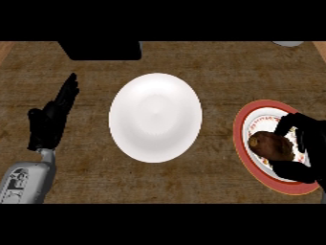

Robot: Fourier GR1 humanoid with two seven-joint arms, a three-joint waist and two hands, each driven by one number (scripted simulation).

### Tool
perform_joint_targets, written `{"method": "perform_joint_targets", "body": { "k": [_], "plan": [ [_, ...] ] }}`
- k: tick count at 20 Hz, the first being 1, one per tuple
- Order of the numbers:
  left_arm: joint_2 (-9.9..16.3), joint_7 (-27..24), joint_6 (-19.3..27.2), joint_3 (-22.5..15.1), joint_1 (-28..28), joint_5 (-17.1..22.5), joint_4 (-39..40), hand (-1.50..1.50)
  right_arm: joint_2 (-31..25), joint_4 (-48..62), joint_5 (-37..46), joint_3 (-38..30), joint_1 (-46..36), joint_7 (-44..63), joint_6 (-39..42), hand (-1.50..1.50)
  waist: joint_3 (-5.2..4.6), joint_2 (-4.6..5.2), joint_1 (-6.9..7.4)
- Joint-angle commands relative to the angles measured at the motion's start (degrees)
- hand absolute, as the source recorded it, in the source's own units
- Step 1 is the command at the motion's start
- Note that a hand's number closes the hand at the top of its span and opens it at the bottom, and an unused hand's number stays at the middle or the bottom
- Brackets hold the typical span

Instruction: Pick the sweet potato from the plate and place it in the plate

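A brown sweet potato (270, 145) lies on the red-rimmed plate (258, 109) at the right of the counter. My right hand (318, 148) is over that plate, its fingers and thumb curled round the potato from the right side. The potato still rests on the plate. A plain white plate (155, 117) sits in the middle of the counter with nothing on it. My left hand (51, 117) rests at the left, fingers straight and pointing away, holding nothing.
A black object (100, 50) stands at the far edge, left of centre. Part of a pale round object (288, 43) shows at the far right edge. The counter is dark wood with lighter strips at both sides.
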Motion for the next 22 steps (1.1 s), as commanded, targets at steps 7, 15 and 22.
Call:
{"method": "perform_joint_targets", "body": {
  "k": [7,15,22],
  "plan": [
    [-2.5,0.3,1.3,-1.2,-1.7,-2.4,1.6,0.00,9.9,-1.3,-1.3,9.5,-15.2,9.3,8.5,1.50,0.02,0.22,0.76],
    [-2.5,-1.7,-0.4,-0.8,0.3,-2.1,1.4,0.00,16.9,18.9,-1.8,14.9,-25.4,11.4,-1.1,1.50,0.04,0.28,0.88],
    [-1.6,2.8,-2.4,-0.7,-3.3,-1.0,-1.1,0.00,17.0,44.5,0.2,20.6,-40.2,15.8,-9.2,1.50,0.02,0.81,3.07]
  ]
}}
